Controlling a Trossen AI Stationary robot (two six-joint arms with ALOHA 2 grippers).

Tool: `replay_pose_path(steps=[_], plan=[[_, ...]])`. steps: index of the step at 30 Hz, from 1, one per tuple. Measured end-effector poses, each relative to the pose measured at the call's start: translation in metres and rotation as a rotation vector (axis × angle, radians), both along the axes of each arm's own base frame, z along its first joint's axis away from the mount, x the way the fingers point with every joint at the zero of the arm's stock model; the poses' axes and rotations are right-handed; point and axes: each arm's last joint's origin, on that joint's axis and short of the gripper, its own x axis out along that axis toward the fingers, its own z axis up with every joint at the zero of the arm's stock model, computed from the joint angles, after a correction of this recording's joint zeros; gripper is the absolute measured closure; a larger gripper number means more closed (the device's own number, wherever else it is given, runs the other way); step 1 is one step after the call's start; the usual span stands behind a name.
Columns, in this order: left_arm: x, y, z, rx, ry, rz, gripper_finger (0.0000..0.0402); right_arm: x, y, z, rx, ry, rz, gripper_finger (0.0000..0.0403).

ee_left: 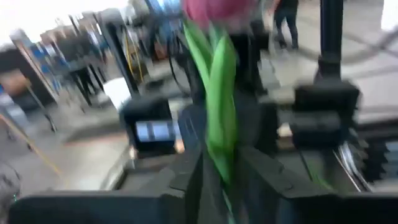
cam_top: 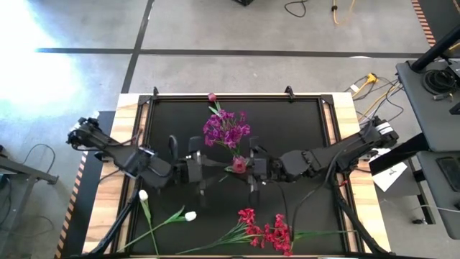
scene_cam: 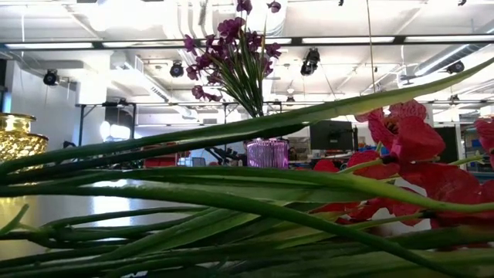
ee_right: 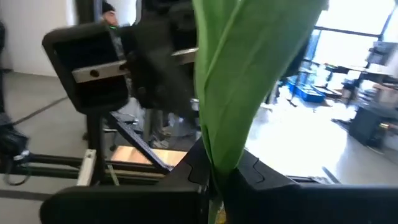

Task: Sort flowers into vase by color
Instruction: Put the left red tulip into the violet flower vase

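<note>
A pink tulip [cam_top: 238, 165] is held up over the mat's middle, between my two grippers. My left gripper [cam_top: 203, 173] is shut on it from the left, and my right gripper [cam_top: 251, 171] from the right. The left wrist view shows the tulip's pink bud [ee_left: 217, 9] above its green leaf [ee_left: 219, 112]. Purple blossoms [cam_top: 226, 129] stand in a purple glass vase [scene_cam: 267, 152] just beyond the grippers. Two white tulips [cam_top: 188, 216] and red blossom stems [cam_top: 267, 232] lie on the mat near the front edge. Another pink bud [cam_top: 212, 97] is at the far edge. My left gripper pinches the pink tulip's green stalk and leaf [ee_left: 222, 163] between its two fingers, well below the bud. The tulip is clear of the mat, its bud beyond the fingers. My right gripper pinches a broad green leaf of the same tulip [ee_right: 219, 158] between its two fingers; the leaf stands out past the fingertips. The stalk is hidden by the leaf.
A gold vase [scene_cam: 17, 137] shows at the left of the low view. Long green stalks [scene_cam: 231, 193] and red blossoms [scene_cam: 417, 147] fill the foreground there and hide both grippers. The black mat [cam_top: 302, 115] has wooden strips at both sides.
</note>
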Motion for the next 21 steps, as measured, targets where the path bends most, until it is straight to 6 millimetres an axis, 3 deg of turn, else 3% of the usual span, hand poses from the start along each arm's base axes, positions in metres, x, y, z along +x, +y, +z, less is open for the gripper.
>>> replay_pose_path(steps=[4,9,15,21], plan=[[-0.018,0.004,-0.007,-0.042,0.201,0.015,0.0271,-0.010,-0.005,-0.001,-0.031,0.093,-0.045,0.0390],[-0.027,0.005,-0.036,-0.129,0.354,0.081,0.0245,-0.017,-0.009,-0.032,0.030,0.245,-0.107,0.0390],[-0.030,0.005,-0.107,-0.262,0.486,0.213,0.0246,-0.020,-0.015,-0.066,0.014,0.236,-0.273,0.0390],[-0.044,0.012,-0.178,-0.483,0.588,0.382,0.0247,-0.023,-0.021,-0.076,-0.058,0.106,-0.458,0.0390]])
